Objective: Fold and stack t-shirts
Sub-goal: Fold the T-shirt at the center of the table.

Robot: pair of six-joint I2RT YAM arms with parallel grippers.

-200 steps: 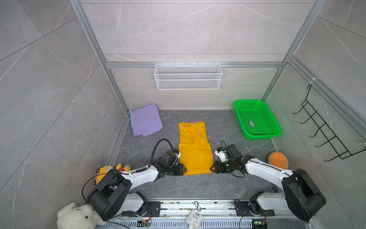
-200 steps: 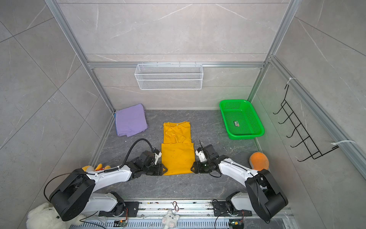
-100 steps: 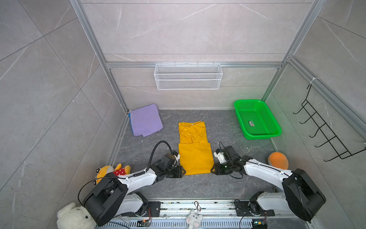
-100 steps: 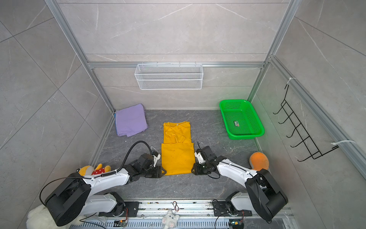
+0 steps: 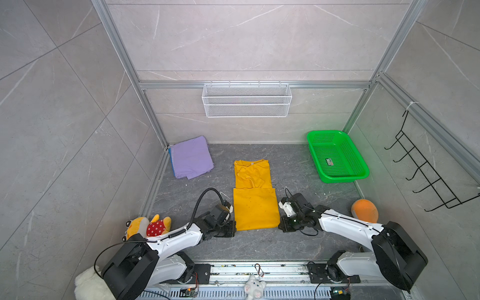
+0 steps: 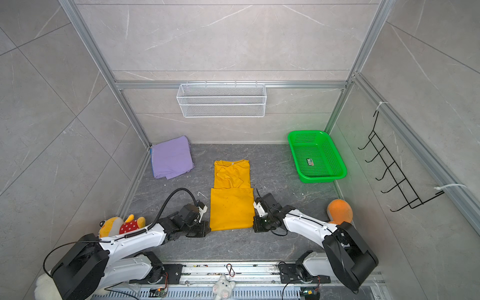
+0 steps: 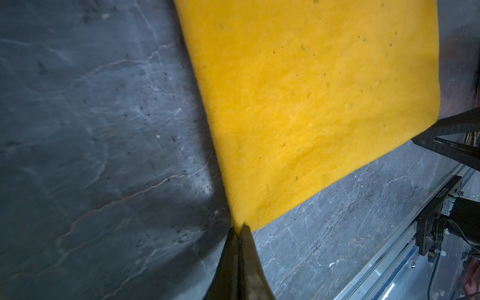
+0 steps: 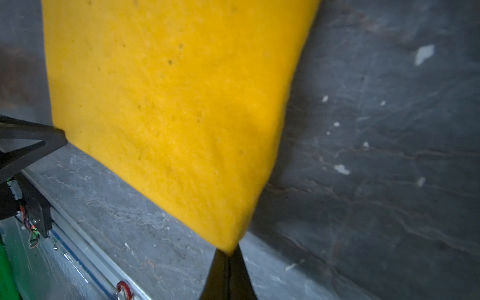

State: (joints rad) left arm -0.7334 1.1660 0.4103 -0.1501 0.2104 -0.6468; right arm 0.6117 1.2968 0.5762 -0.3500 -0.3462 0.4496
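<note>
Left claw (image 7: 238, 230) pinching near-left hem corner of mustard-yellow t-shirt (image 5: 255, 210), right claw (image 8: 228, 255) pinching its near-right corner, bare worktop (image 5: 259, 246) beside both side edges

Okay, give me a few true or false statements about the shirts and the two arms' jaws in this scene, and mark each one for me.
1. The left jaws are shut on a near corner of the yellow shirt. True.
2. The right jaws hang open above the green basket. False: they are shut on the yellow shirt's other near corner.
3. The purple shirt lies folded at the far left corner. True.
4. The yellow shirt is stacked on the purple shirt. False: they lie apart on the dark tabletop.
5. An orange plush toy lies off to the right, apart from both shirts. True.
</note>
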